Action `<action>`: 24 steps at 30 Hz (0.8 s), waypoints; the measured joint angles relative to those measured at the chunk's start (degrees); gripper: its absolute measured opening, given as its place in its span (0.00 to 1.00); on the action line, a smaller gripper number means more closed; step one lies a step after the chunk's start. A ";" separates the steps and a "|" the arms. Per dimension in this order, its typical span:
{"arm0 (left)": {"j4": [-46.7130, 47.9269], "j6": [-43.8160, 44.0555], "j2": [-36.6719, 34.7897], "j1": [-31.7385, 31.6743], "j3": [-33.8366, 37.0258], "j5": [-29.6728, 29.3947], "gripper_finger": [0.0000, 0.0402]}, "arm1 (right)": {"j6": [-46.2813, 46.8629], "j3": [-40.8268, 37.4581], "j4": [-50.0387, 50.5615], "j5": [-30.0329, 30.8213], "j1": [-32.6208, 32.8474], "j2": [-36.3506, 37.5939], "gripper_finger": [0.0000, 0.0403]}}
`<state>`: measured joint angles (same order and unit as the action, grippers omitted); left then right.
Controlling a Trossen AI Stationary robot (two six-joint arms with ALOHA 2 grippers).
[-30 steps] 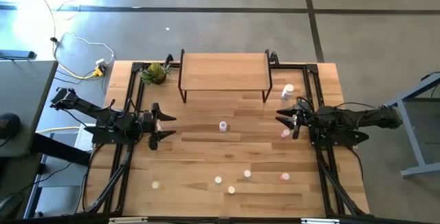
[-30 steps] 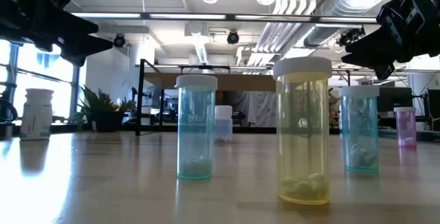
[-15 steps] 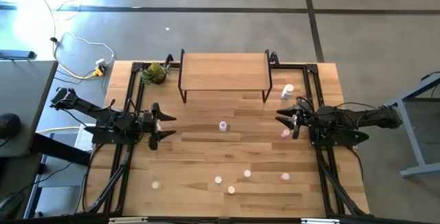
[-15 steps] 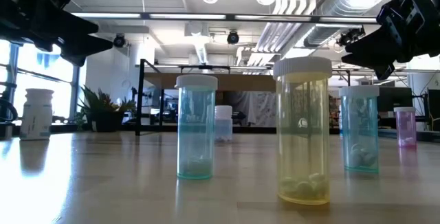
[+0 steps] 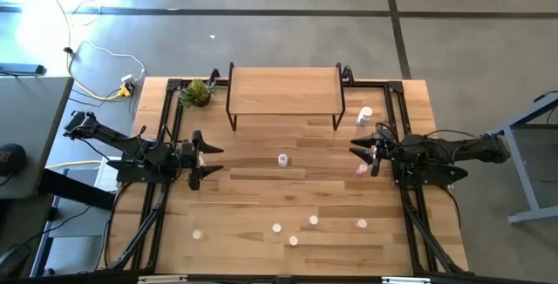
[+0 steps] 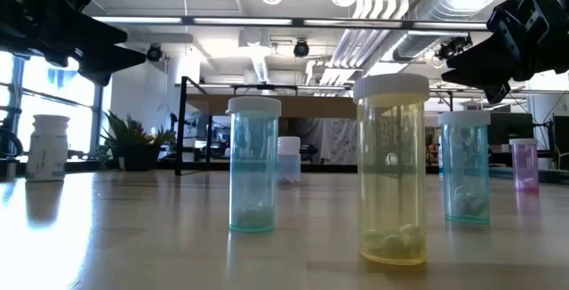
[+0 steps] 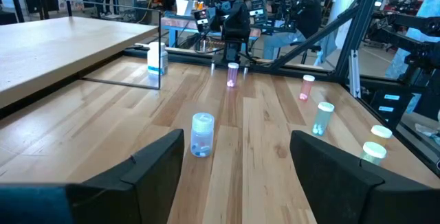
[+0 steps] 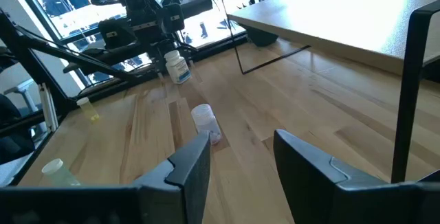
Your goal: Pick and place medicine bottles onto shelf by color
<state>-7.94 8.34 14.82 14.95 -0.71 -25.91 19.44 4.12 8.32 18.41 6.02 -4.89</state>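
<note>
The light-wood shelf [image 5: 283, 91] stands at the table's far middle on black legs, its top bare. Small bottles stand upright on the table. A pale blue one [image 5: 282, 159] is at the centre and also shows in the left wrist view [image 7: 202, 135]. A pink one [image 5: 362, 170] is by my right gripper. A white one [image 5: 365, 114] is right of the shelf. Several more, including a yellow one [image 6: 391, 179], stand near the front edge [image 5: 293, 240]. My left gripper [image 5: 216, 160] is open at the left and my right gripper [image 5: 356, 149] is open at the right, both above the table.
A green leafy plant [image 5: 197, 92] sits at the far left corner beside the shelf. Another white bottle [image 8: 178, 67] stands under my left arm. Black frame rails [image 5: 166, 188] run along both table sides. Bare wood lies between the shelf and the centre bottle.
</note>
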 joint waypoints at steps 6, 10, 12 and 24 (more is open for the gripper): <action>0.01 0.01 0.00 0.01 0.00 0.00 0.63 | 0.00 0.00 0.01 0.00 -0.01 -0.01 0.38; -0.01 1.42 -0.01 0.06 0.00 0.00 0.63 | 0.00 0.00 -0.01 0.00 0.00 0.01 0.38; -0.04 2.67 -0.01 0.04 0.00 -0.06 0.63 | 0.00 0.00 0.01 0.00 -0.02 -0.01 0.38; -7.40 11.79 0.00 0.04 0.00 -0.78 0.63 | 0.00 -0.01 0.00 0.00 0.00 0.00 0.38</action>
<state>-15.34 20.13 14.82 14.98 -0.71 -26.70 19.44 4.11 8.33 18.41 6.02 -4.90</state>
